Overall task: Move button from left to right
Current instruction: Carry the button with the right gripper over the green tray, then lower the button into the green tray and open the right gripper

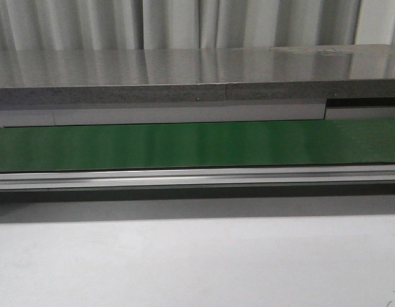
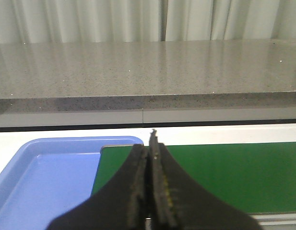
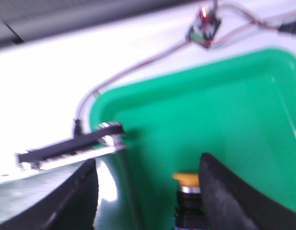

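seen from the right wrist: right gripper (image 3: 148,191) spread wide, black fingers (image 3: 224,196) far apart. between them, nearer the finger on the tray's inner side, the button (image 3: 188,201), upright, yellow-orange cap on top, silver collar under it, black body below running out of the frame. not possible to tell whether either finger touches it; a clear gap on the other side. blurred view. under and beyond the fingers, the green tray (image 3: 210,110), its rim curving round just past the other finger. beside that finger, a black bar (image 3: 71,146) with metal ends lying at the rim. farther out on the white surface (image 3: 52,86), a thin cable (image 3: 133,67) leading to a small circuit board (image 3: 204,28).

seen from the left wrist: left gripper (image 2: 150,187) closed tight, pads (image 2: 138,191) pressed together, nothing between them. below the tips, the green belt (image 2: 224,172); off to one side, a blue tray (image 2: 47,177). beyond, a grey stone counter (image 2: 148,72) and pale curtains (image 2: 90,19).

seen from the front: only belt, aluminium rail (image 1: 197,178), counter, white table (image 1: 197,262); no arm in sight.
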Available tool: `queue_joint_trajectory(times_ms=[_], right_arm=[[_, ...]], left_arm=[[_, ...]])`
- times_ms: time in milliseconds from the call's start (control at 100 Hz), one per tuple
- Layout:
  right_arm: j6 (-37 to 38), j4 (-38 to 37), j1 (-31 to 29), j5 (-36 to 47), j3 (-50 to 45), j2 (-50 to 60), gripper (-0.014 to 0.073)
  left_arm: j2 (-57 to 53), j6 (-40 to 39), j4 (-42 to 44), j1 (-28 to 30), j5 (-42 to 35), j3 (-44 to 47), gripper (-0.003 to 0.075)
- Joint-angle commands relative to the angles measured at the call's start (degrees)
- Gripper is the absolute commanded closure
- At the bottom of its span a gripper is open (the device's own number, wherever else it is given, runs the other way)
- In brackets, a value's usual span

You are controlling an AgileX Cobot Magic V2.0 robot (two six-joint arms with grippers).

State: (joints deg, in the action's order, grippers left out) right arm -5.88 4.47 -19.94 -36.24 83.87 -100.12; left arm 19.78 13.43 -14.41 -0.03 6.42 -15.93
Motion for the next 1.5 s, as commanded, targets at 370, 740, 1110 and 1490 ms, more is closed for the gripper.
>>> queue_joint_trajectory(times_ms=[370, 740, 1110, 1490], right_arm=[[-0.7, 1.0, 7.9, 16.1, -12.5, 24.9, 0.0137], [-0.7, 0.9, 11.3, 33.2, -41.3, 48.8, 0.0137], [-0.7, 0.9, 11.5, 31.4, -56.5, 74.7, 0.0137], [-0.7, 0.9, 11.5, 21.4, -57.0, 81.2, 0.0138]], left_arm=[[0.4, -0.2, -0.7, -0.4, -4.4, -1.8, 0.0741], [0.4, -0.2, -0.7, -0.4, -4.4, -1.8, 0.0741], [0.4, -0.2, -0.7, -0.4, -4.4, -1.8, 0.0741], [0.4, -0.2, -0.7, -0.4, -4.4, -1.8, 0.0741]])
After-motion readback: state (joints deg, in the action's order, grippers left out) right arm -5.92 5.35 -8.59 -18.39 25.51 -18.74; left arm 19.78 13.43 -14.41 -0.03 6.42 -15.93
